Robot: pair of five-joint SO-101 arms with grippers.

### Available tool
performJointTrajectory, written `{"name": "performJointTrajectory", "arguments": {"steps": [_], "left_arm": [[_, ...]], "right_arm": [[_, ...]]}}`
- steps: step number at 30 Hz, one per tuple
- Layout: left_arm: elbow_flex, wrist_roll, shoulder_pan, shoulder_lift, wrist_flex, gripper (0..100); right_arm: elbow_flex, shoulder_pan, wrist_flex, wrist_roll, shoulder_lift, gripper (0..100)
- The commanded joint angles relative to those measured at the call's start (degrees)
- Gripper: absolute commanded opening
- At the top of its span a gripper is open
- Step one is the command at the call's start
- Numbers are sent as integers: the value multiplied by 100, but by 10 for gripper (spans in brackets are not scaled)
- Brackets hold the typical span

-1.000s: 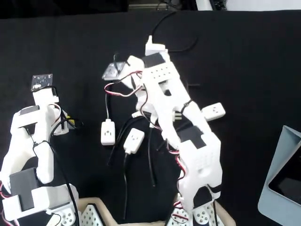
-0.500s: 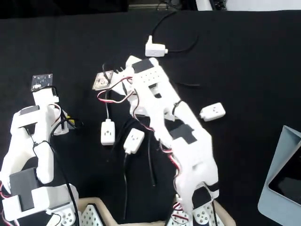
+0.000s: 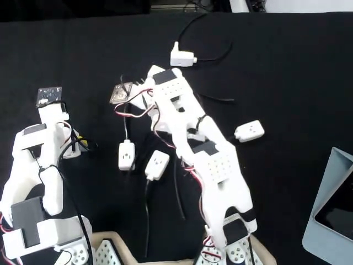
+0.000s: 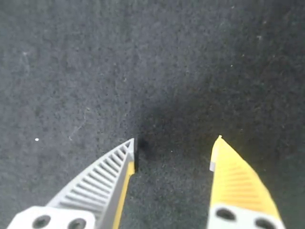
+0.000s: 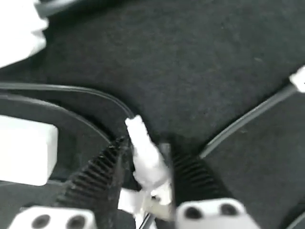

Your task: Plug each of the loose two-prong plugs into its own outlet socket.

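The right gripper, with black ribbed fingers, is clenched on a small white plastic plug. The plug stands between the fingers over matte black cloth, and its prongs are too blurred to make out. Smooth black cables curve just beside it. In the high view a boxy white socket and a second socket lie left of centre, with a third socket right of centre. A grey tray is cut off at the right edge. The left gripper, with ribbed grey and yellow fingers, is released above bare fuzzy cloth.

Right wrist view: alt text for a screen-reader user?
The right tool is shut on a small white plug over a black cloth. Under it, black cables cross the cloth, and a white block lies beside them.
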Motion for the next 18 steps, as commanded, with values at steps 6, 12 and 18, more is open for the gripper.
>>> {"name": "performJointTrajectory", "arguments": {"steps": [6, 12, 18], "left_arm": [[-40, 35, -40, -185, -105, 256], [-40, 35, -40, -185, -105, 256], [-40, 35, -40, -185, -105, 256]], "right_arm": [[-189, 105, 668, -387, -875, 11], [-145, 114, 1090, -1398, -1771, 11], [-101, 352, 1354, -3130, -2492, 11]]}}
